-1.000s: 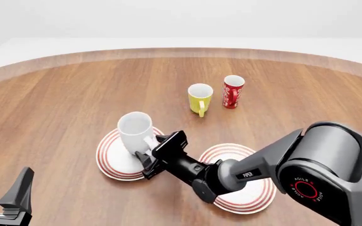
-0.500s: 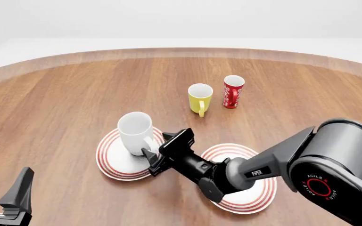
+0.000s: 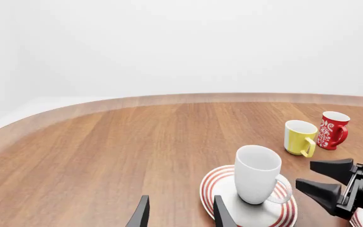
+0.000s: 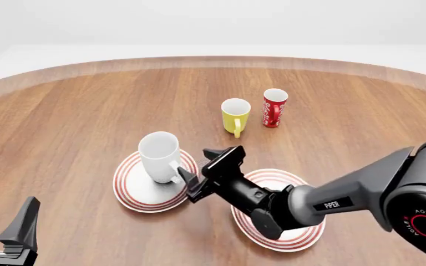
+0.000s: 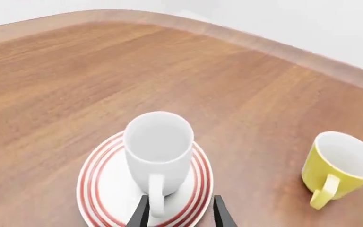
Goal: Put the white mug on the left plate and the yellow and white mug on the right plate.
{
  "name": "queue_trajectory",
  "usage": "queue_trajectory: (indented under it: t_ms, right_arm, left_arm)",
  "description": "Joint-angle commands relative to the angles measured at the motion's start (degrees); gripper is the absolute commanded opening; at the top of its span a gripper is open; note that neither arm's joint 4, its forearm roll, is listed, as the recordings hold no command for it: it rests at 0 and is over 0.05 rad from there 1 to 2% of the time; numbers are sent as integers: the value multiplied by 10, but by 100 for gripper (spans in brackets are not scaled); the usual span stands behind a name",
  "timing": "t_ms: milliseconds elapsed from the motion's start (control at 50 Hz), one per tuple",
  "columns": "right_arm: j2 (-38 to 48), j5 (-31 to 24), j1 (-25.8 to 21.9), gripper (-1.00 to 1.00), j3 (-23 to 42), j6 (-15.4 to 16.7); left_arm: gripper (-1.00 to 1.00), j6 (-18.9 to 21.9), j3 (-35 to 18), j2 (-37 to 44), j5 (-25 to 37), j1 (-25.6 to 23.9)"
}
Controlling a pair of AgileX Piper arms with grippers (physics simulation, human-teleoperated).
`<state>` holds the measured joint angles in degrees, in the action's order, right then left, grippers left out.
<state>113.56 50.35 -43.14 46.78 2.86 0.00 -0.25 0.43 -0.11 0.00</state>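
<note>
The white mug (image 4: 159,156) is seen upright on the left plate (image 4: 133,194), handle turned toward the right gripper (image 4: 200,168). The right gripper's jaws are spread apart, nothing held; in the right wrist view the mug's handle (image 5: 155,198) sits just ahead of and between the two fingertips (image 5: 141,213), not clearly touched. The right arm is stretched over the right plate (image 4: 302,233), which is partly covered by it and lies behind the jaws. The yellow and white mug (image 4: 235,115) is set upright on the bare table (image 4: 87,111), well ahead of the right jaws and off to their right, handle facing the camera side. A red cup (image 4: 274,107) with white markings stands just beside it, further right. The left gripper (image 4: 4,224) is seen low at the near left table edge, jaws apart and empty; in the left wrist view the white mug and left plate are ahead of its fingertips (image 3: 140,215) and off to the right, apart from them.
</note>
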Motion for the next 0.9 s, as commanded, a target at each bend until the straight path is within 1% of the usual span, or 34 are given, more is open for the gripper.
queue_trajectory:
  t_ms: [20,260,280,900]
  right_arm:
    - [-32,16,14,100,-31,-3]
    - [-58,24,27,100,-49,-4]
    - [-59,28,26,100,-52,4]
    - [-79,46,92,100,-63,-8]
  left_arm:
    - [100,0,0,0,0,0]
    - [100,0,0,0,0,0]
    - [100,0,0,0,0,0]
    - [100,0,0,0,0,0]
